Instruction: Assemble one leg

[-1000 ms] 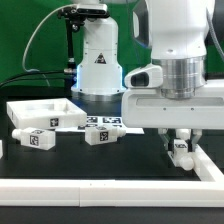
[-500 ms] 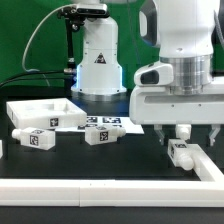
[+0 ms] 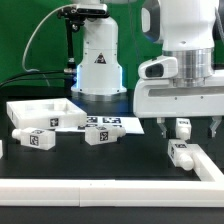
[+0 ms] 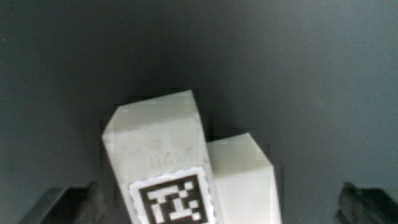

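Note:
One leg [image 3: 182, 152], a stubby white post with a tag, lies on the dark table by the white rail at the exterior view's right. My gripper [image 3: 188, 133] hangs a little above it, open, with the fingers spread wide and touching nothing. In the wrist view the leg [image 4: 192, 170] fills the space below, its tag facing up. My gripper [image 4: 214, 206] shows only as dark fingers at the two edges, both clear of the leg. Two more legs [image 3: 40, 138] [image 3: 103, 135] lie at the exterior view's left and middle.
The large white tray-like panel [image 3: 40, 112] lies at the back left. The marker board [image 3: 112, 122] lies before the robot base [image 3: 97, 62]. White rails [image 3: 100, 187] border the table at the front and right.
My gripper was low around the right leg; it has opened wide and risen. The leg stays on the table.

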### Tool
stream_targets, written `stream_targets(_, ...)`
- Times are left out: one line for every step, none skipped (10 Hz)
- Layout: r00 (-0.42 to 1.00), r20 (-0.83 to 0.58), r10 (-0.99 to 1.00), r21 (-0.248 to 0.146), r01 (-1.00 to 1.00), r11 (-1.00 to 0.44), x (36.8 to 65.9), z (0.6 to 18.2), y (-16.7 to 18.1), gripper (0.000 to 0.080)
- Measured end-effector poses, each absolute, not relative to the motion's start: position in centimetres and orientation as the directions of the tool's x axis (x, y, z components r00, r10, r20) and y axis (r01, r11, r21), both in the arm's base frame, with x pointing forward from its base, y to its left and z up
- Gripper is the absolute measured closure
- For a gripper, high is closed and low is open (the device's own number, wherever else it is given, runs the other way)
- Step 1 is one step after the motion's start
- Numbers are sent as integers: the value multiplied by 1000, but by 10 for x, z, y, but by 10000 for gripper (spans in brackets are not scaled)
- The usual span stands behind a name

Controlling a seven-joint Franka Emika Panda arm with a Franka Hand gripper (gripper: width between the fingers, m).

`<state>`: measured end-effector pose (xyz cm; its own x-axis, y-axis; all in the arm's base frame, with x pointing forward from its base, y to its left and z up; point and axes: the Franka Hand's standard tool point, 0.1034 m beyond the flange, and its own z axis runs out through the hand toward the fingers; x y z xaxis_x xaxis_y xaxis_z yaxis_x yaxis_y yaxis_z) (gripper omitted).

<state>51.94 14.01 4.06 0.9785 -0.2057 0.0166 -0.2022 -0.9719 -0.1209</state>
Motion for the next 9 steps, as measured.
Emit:
stream_targets(987,32,-160,-116,-155,-981,525,44,139,150)
stream_targets(991,51,-122,-113,-115,-987,521,36,132,150)
stream_targets(994,63,-86,-107,-79,-991,511,23,127,150)
stream_targets(995,79,-61,-110,-53,-993,509,17,131,150)
stream_targets(996,76,-54,-109,-45,-993,506,10,133,150)
stream_targets(996,72,-47,-107,-39,-993,505,7,131,150)
stream_targets(997,70,-46,-107,-38,-994,505,6,127,150)
stream_targets(996,70,-51,-107,-43,-993,505,5,126,150)
stream_targets(996,70,-49,-107,-41,-993,505,5,127,150)
